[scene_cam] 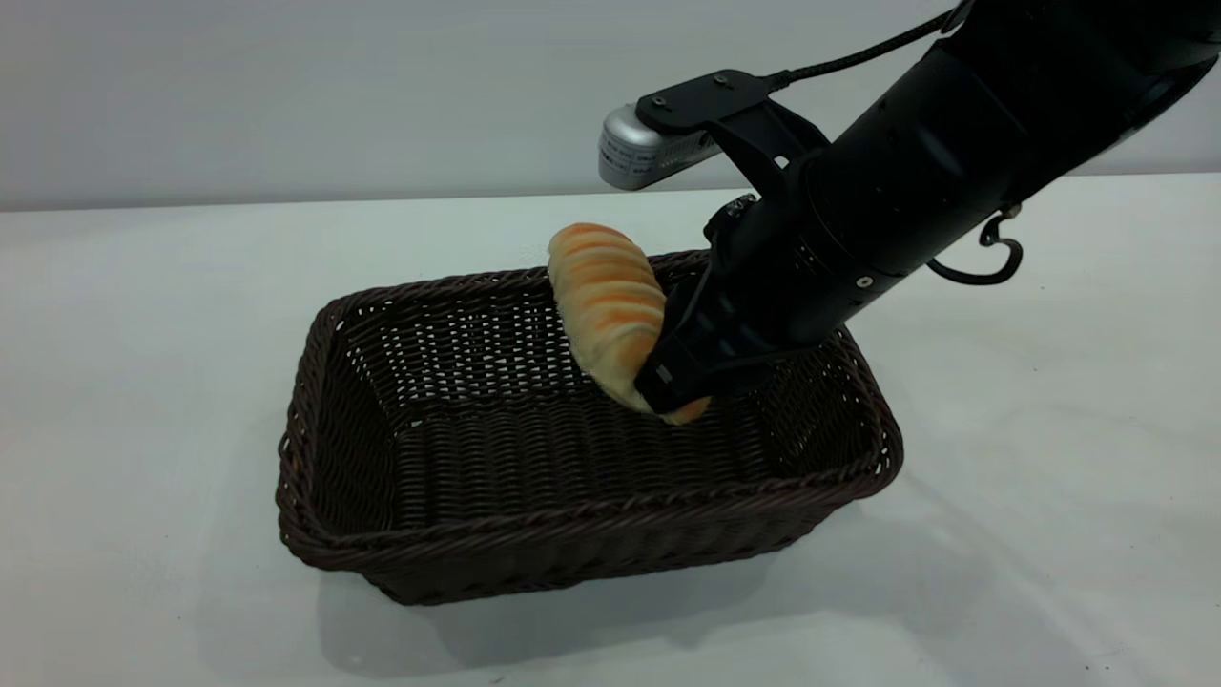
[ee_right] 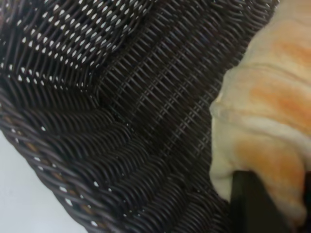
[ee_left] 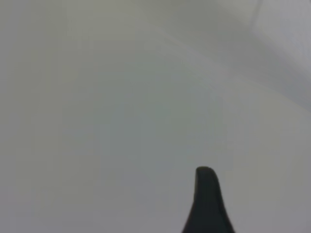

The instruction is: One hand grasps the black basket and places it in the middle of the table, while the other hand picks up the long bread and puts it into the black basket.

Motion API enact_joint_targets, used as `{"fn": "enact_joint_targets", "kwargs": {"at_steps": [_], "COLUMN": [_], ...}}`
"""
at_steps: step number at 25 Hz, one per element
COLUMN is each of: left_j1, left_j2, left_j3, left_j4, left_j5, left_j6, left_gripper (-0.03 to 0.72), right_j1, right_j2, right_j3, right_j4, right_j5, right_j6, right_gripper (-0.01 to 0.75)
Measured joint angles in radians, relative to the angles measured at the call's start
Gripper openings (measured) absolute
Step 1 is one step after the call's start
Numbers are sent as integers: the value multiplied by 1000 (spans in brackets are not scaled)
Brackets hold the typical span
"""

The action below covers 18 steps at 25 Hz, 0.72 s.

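The right gripper point(scene_cam: 679, 382) is clamped on the lower end of the one long bread point(scene_cam: 610, 310), holding it tilted, long axis steep, inside the one black basket point(scene_cam: 572, 534) just above its floor toward the right end. The basket sits mid-table point(scene_cam: 143, 334). Whether the left gripper point(ee_left: 208, 204), off over bare table, is apart or together cannot be told.

Setting: robotics lab test bench. Evidence: bare white counter point(scene_cam: 1049, 534), plain grey backdrop wall point(scene_cam: 286, 95). Black robot arm point(scene_cam: 916, 162) carries a cabled wrist camera point(scene_cam: 639, 148).
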Motion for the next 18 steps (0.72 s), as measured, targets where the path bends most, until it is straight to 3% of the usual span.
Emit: {"fn": "enact_joint_targets", "kwargs": {"at_steps": [5,7,13,18], "left_j1": [0,0,0,0], "left_j2": [0,0,0,0], "left_j3": [0,0,0,0], "left_j4": [0,0,0,0], "left_j5": [0,1,25,136], "left_j6": [1,11,109,237], "left_gripper": [594,594,594,594], "right_j1": [0,0,0,0], "right_j2": [0,-11,-216,-474], "right_j3": [0,0,0,0], "right_j4": [0,-20,-183,-515], "right_j5": [25,29,-19,27], "right_j6": [-4,-2,116,478], "right_gripper": [474,538,549,519]}}
